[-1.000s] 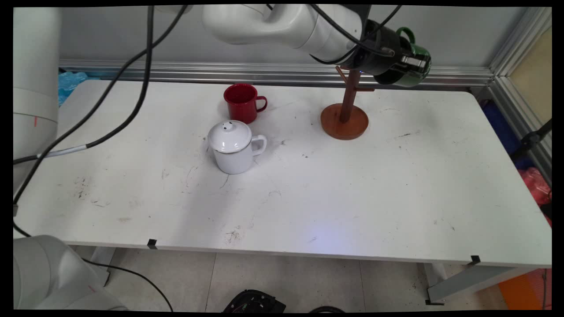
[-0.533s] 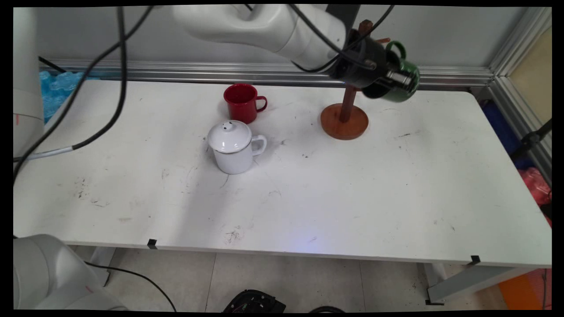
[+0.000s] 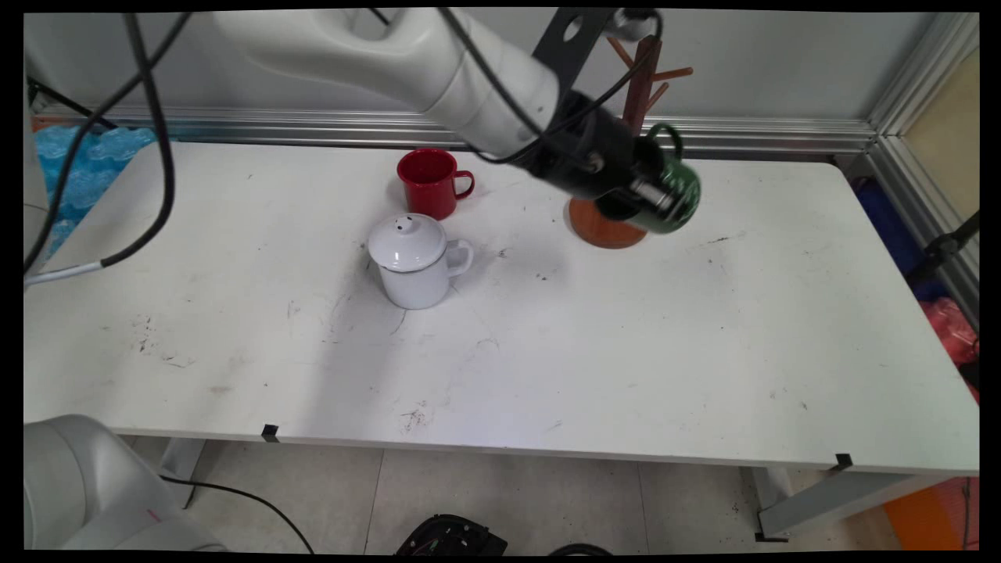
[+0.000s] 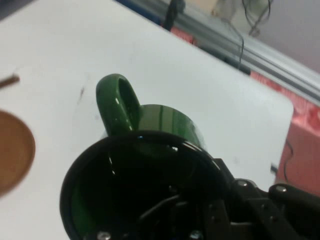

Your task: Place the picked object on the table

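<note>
I see a glossy dark green enamel mug (image 3: 671, 195) with a black rim and a green loop handle, and its inside reads green under deep shadow in the hand view (image 4: 150, 165). My black two-finger gripper (image 3: 653, 199) carries small silver screws. Behind it is a reddish-brown wooden mug tree (image 3: 626, 156) on a round orange-brown base. I also see a bright red enamel mug (image 3: 428, 184) with a darker red inside. The white enamel lidded mug (image 3: 414, 262) has two small black dots on its lid. The white table (image 3: 547, 352) is flecked with grey-black scuffs.
</note>
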You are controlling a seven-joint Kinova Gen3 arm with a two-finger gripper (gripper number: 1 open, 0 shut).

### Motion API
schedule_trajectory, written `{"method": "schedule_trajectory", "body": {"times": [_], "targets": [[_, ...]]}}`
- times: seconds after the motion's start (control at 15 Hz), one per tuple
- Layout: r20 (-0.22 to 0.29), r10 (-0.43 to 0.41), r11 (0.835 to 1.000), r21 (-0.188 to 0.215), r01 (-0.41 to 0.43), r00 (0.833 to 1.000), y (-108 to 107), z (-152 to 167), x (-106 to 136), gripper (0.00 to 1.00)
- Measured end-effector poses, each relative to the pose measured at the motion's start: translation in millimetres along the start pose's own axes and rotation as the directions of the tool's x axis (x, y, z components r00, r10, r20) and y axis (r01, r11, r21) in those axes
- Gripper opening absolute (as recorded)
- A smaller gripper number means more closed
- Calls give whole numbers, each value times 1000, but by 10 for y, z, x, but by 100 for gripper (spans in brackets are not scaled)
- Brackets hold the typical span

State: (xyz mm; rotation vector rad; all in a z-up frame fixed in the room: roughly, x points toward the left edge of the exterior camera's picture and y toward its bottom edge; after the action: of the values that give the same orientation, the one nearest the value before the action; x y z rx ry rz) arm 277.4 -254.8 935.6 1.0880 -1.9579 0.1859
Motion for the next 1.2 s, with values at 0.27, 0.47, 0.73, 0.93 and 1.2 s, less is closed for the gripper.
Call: {"method": "schedule_trajectory", "body": {"times": [0.27,0.47,0.73,0.93,1.2], "targets": [[78,28,1000,-5,-27,997,17,-148,-184,0],[137,47,999,-7,-46,990,15,-254,-320,0],[223,72,997,-6,-73,972,-7,-403,-514,0],[278,79,996,8,-84,957,-27,-492,-637,0],[358,73,995,36,-92,931,-47,-596,-817,0]]}}
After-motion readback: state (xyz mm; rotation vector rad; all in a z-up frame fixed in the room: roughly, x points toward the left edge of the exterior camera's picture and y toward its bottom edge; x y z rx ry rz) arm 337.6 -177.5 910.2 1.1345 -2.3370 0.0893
